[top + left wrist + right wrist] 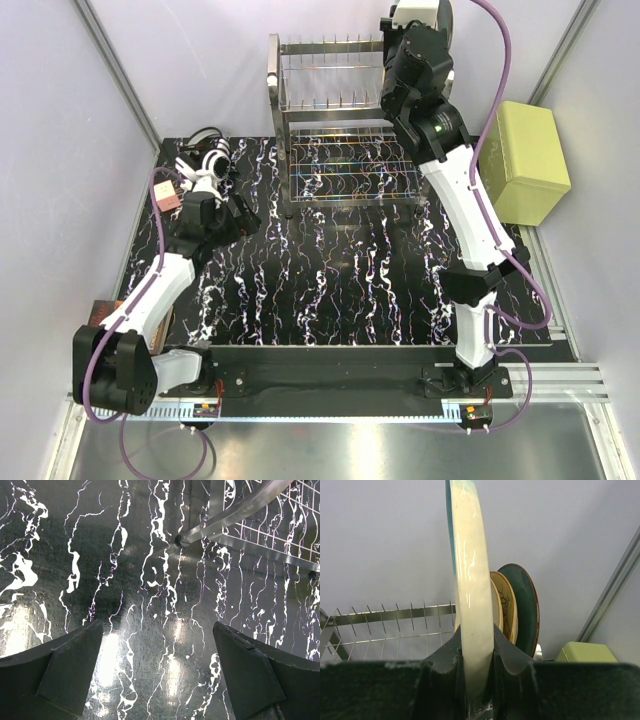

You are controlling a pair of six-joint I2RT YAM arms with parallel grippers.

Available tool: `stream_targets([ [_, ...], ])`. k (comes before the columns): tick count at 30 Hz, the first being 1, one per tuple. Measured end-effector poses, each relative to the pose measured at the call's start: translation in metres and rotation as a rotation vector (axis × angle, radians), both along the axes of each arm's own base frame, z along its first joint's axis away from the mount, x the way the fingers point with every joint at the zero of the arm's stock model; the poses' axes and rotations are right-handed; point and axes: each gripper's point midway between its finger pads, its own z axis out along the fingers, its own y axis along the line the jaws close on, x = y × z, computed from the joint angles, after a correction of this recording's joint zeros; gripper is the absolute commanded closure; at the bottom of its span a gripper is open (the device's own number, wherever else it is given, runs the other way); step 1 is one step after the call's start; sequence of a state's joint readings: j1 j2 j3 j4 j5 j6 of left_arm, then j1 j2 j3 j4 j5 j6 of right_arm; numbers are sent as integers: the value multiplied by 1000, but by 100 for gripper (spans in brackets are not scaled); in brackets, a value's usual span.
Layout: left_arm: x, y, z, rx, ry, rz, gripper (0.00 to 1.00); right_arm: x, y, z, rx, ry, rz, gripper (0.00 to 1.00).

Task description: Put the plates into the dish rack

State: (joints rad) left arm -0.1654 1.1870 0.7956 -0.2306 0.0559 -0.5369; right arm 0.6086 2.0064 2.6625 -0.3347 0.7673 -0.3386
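My right gripper (476,645) is shut on the lower rim of a cream plate (470,580) with a pale blue-green edge, held upright and edge-on. Just behind it stand an orange-peach plate (507,609) with dark branch marks and a glossy teal plate (525,605), both upright, their bottoms hidden by my fingers. The dish rack (330,110) stands at the back of the table, and its top tier of prongs (395,625) shows to the left of the held plate. The right arm (415,70) reaches to the rack's upper right end. My left gripper (162,670) hangs open over the bare marbled tabletop.
An olive-green box (525,160) sits right of the rack. A rack foot (178,540) and the lower shelf (270,525) lie ahead of the left gripper. A black and white device (205,160) lies at the table's back left. Grey walls close in on both sides.
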Motion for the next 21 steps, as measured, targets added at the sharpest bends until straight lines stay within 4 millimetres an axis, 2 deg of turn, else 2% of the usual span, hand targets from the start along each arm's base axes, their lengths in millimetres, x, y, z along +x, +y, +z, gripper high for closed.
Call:
stream_targets([
  [7, 1, -1, -5, -7, 12, 5, 2, 18, 15, -25, -15, 46, 16, 100],
  [13, -2, -2, -10, -28, 26, 11, 2, 34, 31, -56, -50, 117, 45, 100],
  [21, -3, -3, -11, -46, 27, 12, 2, 40, 38, -67, -52, 137, 65, 100],
])
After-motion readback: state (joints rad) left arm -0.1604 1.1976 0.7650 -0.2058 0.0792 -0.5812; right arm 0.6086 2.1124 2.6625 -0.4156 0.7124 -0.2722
